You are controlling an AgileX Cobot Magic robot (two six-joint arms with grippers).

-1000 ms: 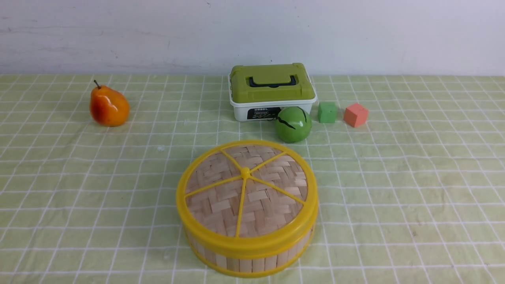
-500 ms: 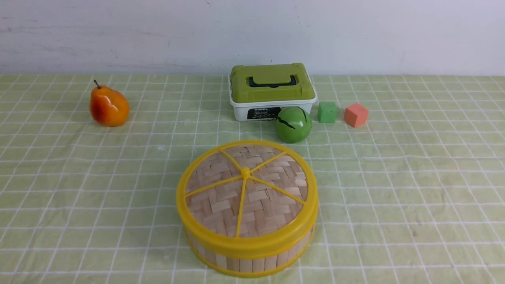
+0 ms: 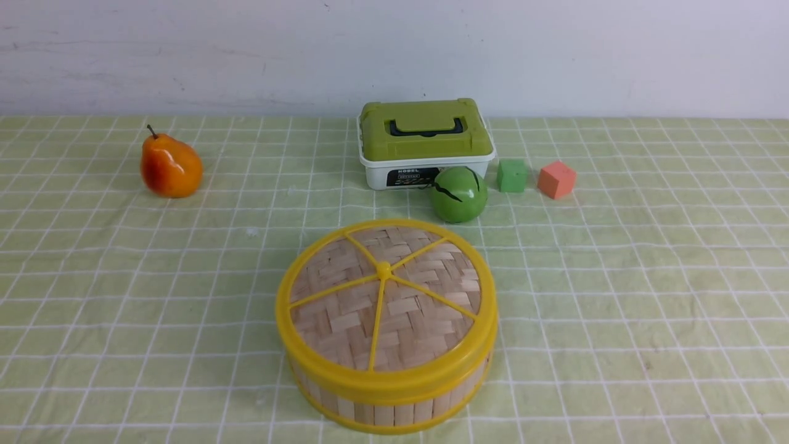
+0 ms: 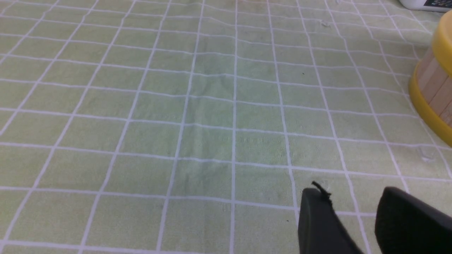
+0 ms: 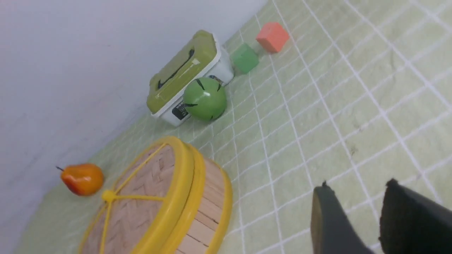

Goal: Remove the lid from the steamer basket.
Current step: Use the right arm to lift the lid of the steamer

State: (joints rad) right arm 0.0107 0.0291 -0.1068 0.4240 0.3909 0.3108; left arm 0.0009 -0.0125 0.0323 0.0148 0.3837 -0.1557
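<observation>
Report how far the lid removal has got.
Done: nothing; the lid sits flush on the steamer basket. In hand: nothing; the left gripper and right gripper are open, empty, above the cloth, neither touching the lid. Remaining: reach the lid, grip it, lift it clear.

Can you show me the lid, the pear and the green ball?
lid (image 3: 400,314): front view, on its woven bamboo top.
pear (image 3: 171,168): front view, middle of its orange body.
green ball (image 3: 458,195): front view, middle of its front.

Lid (image 3: 385,296) on steamer basket (image 3: 382,412); box (image 3: 425,132) behind, ball (image 3: 458,194) seemingly touching it
</observation>
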